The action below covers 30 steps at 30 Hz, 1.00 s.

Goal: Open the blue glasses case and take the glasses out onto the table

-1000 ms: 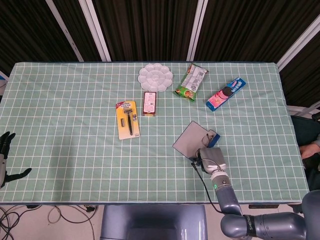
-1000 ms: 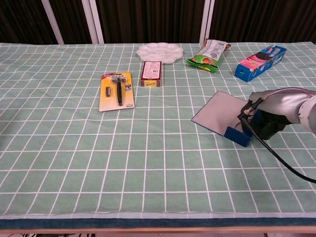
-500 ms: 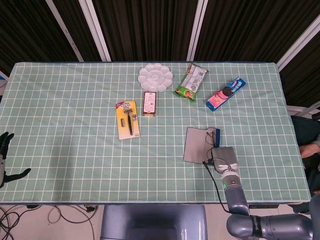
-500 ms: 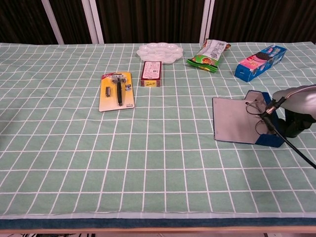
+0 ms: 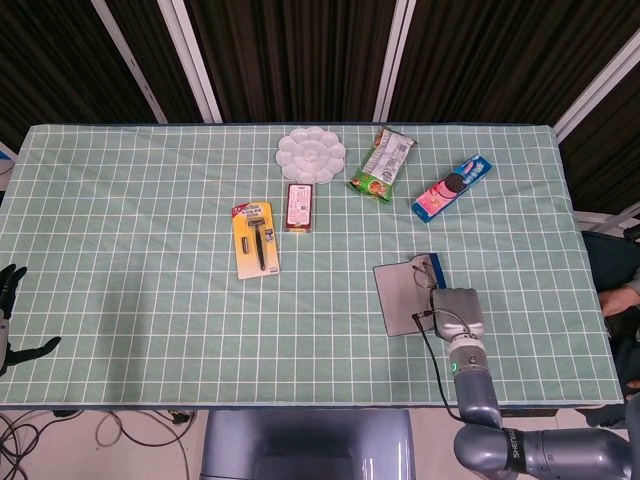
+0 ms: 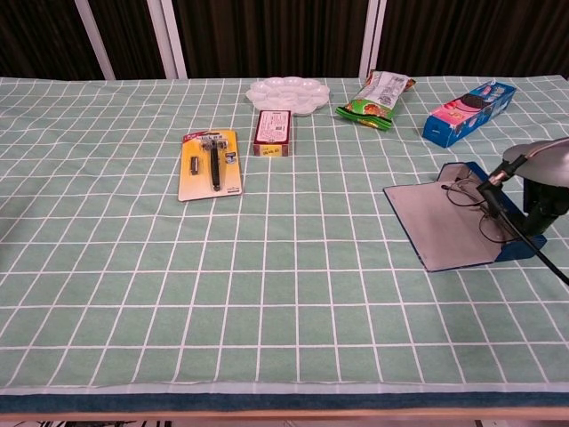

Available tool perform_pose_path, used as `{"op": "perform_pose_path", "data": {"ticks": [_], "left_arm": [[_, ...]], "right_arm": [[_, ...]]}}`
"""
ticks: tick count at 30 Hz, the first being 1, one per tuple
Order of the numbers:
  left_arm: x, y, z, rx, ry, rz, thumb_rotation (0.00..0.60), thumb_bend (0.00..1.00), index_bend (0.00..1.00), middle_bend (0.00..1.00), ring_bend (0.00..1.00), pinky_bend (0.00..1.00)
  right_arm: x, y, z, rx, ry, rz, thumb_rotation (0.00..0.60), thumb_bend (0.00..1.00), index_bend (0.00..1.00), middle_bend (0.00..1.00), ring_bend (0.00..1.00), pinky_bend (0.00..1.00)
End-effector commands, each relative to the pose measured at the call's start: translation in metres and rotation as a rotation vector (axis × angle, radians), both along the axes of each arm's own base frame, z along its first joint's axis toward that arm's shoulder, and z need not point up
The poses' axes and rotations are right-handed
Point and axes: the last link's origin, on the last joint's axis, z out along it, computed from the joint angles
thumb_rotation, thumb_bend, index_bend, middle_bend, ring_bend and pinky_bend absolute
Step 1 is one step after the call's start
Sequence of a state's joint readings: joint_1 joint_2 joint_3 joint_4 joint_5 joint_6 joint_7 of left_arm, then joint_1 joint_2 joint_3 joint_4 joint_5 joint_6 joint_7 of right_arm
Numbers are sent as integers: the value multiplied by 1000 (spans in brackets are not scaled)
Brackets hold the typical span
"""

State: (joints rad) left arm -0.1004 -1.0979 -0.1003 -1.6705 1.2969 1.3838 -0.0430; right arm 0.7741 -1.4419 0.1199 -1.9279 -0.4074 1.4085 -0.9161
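- Blue glasses case (image 5: 410, 296) (image 6: 462, 224) lies open on the checked green tablecloth (image 5: 150, 300) (image 6: 133, 294), its grey lid spread flat to the inner side of the right hand (image 5: 457, 312) (image 6: 544, 182).
- The case's blue tray sits directly under and against that hand; the lid reaches away from it toward the table's middle.
- Glasses (image 6: 469, 200) (image 5: 424, 274) rest in the tray, thin wire rims showing just beside the hand, on its inner side.
- Whether the right hand's fingers grip the case or the glasses, I cannot tell: the silver wrist housing covers them from above and the chest view cuts them off.
- Well beyond the right hand, toward the far edge, lie a cookie box (image 5: 452, 187) (image 6: 468, 112), a green snack bag (image 5: 381, 164) (image 6: 376, 99), a white palette (image 5: 311, 155) (image 6: 288, 94), a red box (image 5: 299, 207) (image 6: 273, 132) and a yellow razor pack (image 5: 256, 239) (image 6: 211, 163).
- The left hand (image 5: 12, 318) hangs off the table's near left corner, far from the case, dark fingers spread and holding nothing.
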Motion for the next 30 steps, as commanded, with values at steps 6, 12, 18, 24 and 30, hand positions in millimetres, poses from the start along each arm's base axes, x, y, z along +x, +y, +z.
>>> {"op": "perform_pose_path", "data": {"ticks": [6, 12, 18, 24, 30], "left_arm": [[0, 0, 0, 2, -3, 1, 600, 36, 0, 0, 0, 0], [-1, 0, 0, -1, 2, 3, 600, 36, 0, 0, 0, 0], [-2, 1, -1, -1, 12, 9, 600, 36, 0, 0, 0, 0], [-2, 2, -2, -5, 17, 12, 600, 36, 0, 0, 0, 0], [-2, 2, -2, -2, 18, 13, 600, 36, 0, 0, 0, 0]], "right_arm": [[9, -14, 3, -95, -54, -8, 600, 241, 82, 1000, 1000, 1000], [2, -26, 1, -118, -52, -66, 600, 238, 77, 1000, 1000, 1000], [-8, -32, 0, -128, -38, -106, 600, 239, 77, 1000, 1000, 1000], [-16, -31, 0, -126, -40, -136, 600, 239, 75, 1000, 1000, 1000], [-24, -32, 2, -128, -26, -157, 600, 239, 67, 1000, 1000, 1000]]}}
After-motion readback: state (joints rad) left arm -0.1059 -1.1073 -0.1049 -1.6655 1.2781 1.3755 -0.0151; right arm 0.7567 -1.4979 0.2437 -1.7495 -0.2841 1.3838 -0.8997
